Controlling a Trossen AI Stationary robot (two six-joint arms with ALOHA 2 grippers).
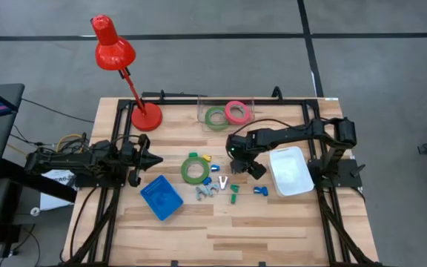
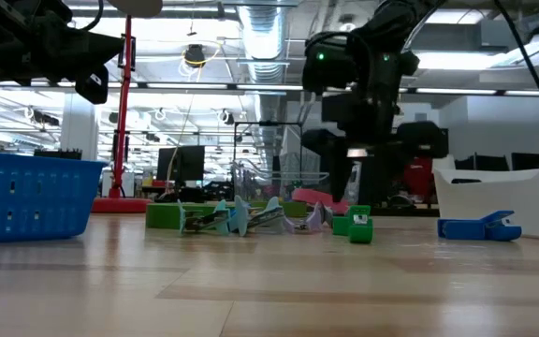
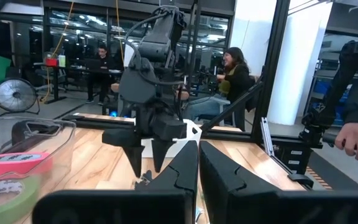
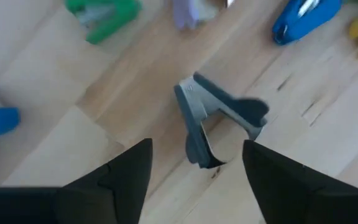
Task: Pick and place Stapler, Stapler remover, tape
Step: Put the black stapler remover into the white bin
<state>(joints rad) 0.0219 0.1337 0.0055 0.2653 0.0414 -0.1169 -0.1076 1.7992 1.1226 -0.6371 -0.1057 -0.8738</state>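
Observation:
My right gripper [image 4: 197, 186] is open and points down, hovering over a grey staple remover [image 4: 213, 118] that lies flat on the wood with its jaws spread; it is mostly hidden under the gripper in the high view. The fingers stand on either side of it without touching. One green tape ring [image 1: 193, 169] lies flat on the table. A second green ring [image 1: 216, 117] and a pink-red ring [image 1: 236, 112] lie in a clear tray at the far edge. My left gripper [image 1: 153, 159] is shut and waits level at the table's left.
A blue basket [image 1: 161, 197] sits near the left gripper, and a white bin [image 1: 291, 170] is by the right arm. Small blue [image 1: 260, 190], green [image 1: 234, 193] and grey [image 1: 204, 193] pieces lie scattered around the remover. A red lamp [image 1: 117, 52] stands at the far left. People sit beyond the table.

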